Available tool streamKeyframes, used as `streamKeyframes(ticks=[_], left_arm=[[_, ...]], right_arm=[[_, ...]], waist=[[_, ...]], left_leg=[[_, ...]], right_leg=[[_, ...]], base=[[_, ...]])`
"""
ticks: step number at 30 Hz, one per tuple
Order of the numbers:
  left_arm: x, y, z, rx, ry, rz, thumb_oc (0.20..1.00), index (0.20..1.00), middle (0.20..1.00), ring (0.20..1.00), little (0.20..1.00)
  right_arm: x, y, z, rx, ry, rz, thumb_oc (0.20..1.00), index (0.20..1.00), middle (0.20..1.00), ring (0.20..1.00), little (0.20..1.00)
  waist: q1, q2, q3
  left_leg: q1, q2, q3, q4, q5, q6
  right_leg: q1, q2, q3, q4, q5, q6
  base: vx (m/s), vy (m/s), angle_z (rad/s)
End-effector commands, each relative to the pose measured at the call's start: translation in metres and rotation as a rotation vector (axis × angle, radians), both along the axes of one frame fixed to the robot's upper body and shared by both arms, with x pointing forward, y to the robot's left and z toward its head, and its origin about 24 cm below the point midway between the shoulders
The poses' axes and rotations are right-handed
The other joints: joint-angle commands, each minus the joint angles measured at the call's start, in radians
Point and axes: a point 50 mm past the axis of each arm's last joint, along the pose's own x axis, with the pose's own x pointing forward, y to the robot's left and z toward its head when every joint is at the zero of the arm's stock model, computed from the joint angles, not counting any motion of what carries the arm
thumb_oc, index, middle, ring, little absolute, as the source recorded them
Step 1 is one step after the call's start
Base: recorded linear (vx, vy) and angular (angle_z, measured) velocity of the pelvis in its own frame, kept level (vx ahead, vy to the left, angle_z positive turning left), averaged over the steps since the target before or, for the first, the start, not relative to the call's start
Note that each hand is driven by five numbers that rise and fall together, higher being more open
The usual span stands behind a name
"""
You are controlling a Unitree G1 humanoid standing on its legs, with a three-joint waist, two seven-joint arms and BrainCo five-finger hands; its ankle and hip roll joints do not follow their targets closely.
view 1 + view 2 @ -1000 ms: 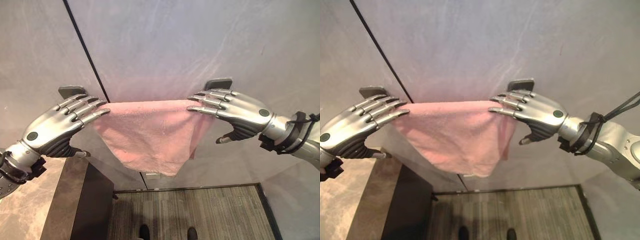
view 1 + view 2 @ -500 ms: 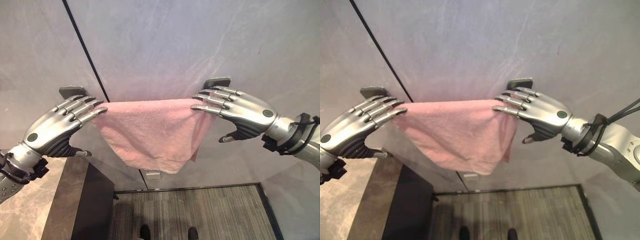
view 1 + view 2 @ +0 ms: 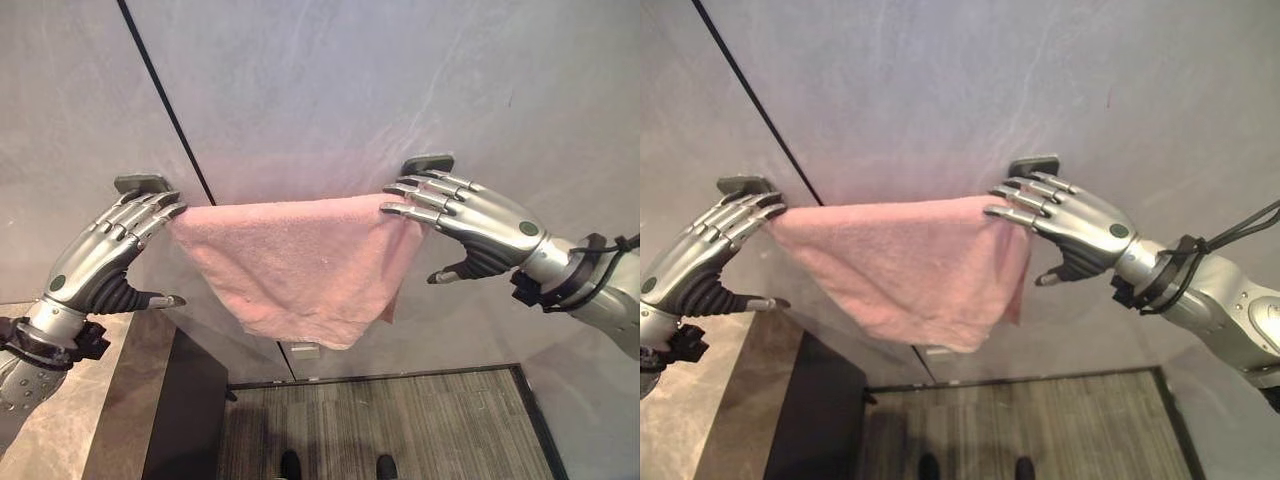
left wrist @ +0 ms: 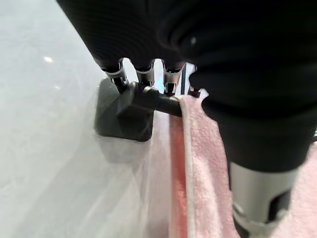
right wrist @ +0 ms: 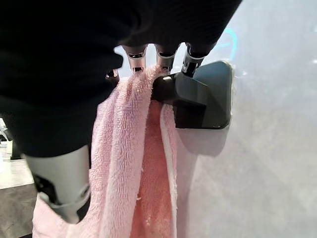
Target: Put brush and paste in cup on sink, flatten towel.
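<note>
Both hands have spread the towel wider along the rail

L hand raised at left, palm down, fingers straight & together, thumb sticking out below. R hand raised at right, same pose: fingers straight, slightly spread, thumb hanging under. Both arms reach fwd, wrists level.

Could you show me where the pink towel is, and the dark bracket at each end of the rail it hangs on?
pink towel (image 3: 300, 265), left eye view, middle of the hanging cloth.
left bracket (image 4: 121, 116), left wrist view, its dark face.
right bracket (image 5: 205, 96), right wrist view, its dark face.
</note>
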Motion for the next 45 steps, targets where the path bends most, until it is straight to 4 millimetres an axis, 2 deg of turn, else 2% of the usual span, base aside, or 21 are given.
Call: streamKeyframes(ticks=[1,9,14,17,18,23,27,34,38,45], left_arm=[[0.006,0.047,-0.011,-0.02,0.101,0.265,1.0,1.0,1.0,1.0,1.0],[0.008,0.041,-0.01,0.004,0.097,0.244,1.0,1.0,1.0,1.0,1.0],[0.011,0.035,-0.011,0.007,0.096,0.211,1.0,1.0,1.0,1.0,1.0],[0.012,0.03,-0.005,0.078,0.074,0.187,1.0,1.0,1.0,1.0,1.0],[0.012,0.024,0.005,0.198,0.049,0.163,1.0,1.0,1.0,1.0,1.0],[0.011,0.013,0.023,0.378,0.011,0.104,1.0,1.0,1.0,1.0,1.0],[0.013,0.01,0.03,0.429,0.003,0.087,1.0,1.0,1.0,1.0,1.0],[0.014,0.012,0.028,0.435,0.011,0.098,1.0,1.0,1.0,1.0,1.0],[0.013,0.016,0.022,0.442,0.043,0.12,1.0,1.0,1.0,1.0,1.0],[0.01,0.024,0.012,0.399,0.076,0.157,1.0,1.0,1.0,1.0,1.0]], right_arm=[[0.021,-0.032,0.002,0.075,-0.005,-0.221,1.0,1.0,1.0,1.0,1.0],[0.02,-0.028,0.001,0.112,-0.009,-0.196,1.0,1.0,1.0,1.0,1.0],[0.021,-0.02,0.002,0.222,-0.009,-0.144,1.0,1.0,1.0,1.0,1.0],[0.022,-0.007,0.008,0.3,-0.022,-0.069,1.0,1.0,1.0,1.0,1.0],[0.021,0.002,0.015,0.339,-0.039,-0.011,1.0,1.0,1.0,1.0,1.0],[0.019,0.015,0.028,0.371,-0.076,0.065,1.0,1.0,1.0,1.0,1.0],[0.018,0.021,0.031,0.382,-0.074,0.098,1.0,1.0,1.0,1.0,1.0],[0.018,0.017,0.031,0.374,-0.092,0.072,1.0,1.0,1.0,1.0,1.0],[0.015,0.007,0.025,0.263,-0.074,0.014,1.0,1.0,1.0,1.0,1.0],[0.009,-0.009,0.018,0.299,-0.067,-0.041,1.0,1.0,1.0,1.0,1.0]], waist=[[0.01,-0.065,0.003],[0.008,-0.067,0.003],[0.013,-0.066,0.006],[0.018,-0.064,0.005],[0.023,-0.062,0.004],[0.026,-0.06,-0.004],[0.023,-0.056,-0.012],[0.019,-0.051,-0.021],[0.01,-0.053,-0.029],[0.002,-0.054,-0.035]], left_leg=[[0.04,0.032,0.005,0.004,-0.04,-0.037],[0.044,0.035,0.007,0.004,-0.043,-0.036],[0.048,0.035,0.008,0.004,-0.044,-0.035],[0.049,0.036,0.011,0.004,-0.044,-0.033],[0.052,0.037,0.013,0.004,-0.044,-0.033],[0.058,0.039,0.019,0.004,-0.046,-0.034],[0.066,0.042,0.021,0.004,-0.047,-0.035],[0.074,0.045,0.022,0.004,-0.047,-0.037],[0.08,0.05,0.024,0.004,-0.047,-0.041],[0.084,0.054,0.026,0.004,-0.046,-0.041]], right_leg=[[-0.057,-0.096,0.012,-0.001,0.061,0.076],[-0.057,-0.094,0.016,-0.001,0.061,0.075],[-0.057,-0.094,0.02,-0.001,0.061,0.074],[-0.06,-0.092,0.028,-0.001,0.063,0.075],[-0.061,-0.09,0.033,-0.001,0.064,0.076],[-0.059,-0.087,0.036,-0.001,0.066,0.076],[-0.052,-0.086,0.038,-0.001,0.064,0.075],[-0.045,-0.083,0.038,-0.001,0.062,0.071],[-0.041,-0.078,0.035,-0.001,0.061,0.07],[-0.038,-0.075,0.036,-0.001,0.061,0.069]], base=[[0.0,0.0,0.0],[0.0,0.0,0.0],[0.0,0.0,0.0],[0.0,0.001,-0.01],[0.0,0.001,-0.04],[0.0,-0.008,-0.07],[0.0,-0.014,-0.06],[0.0,0.0,0.0],[0.0,0.0,0.0],[0.0,0.0,0.0]])
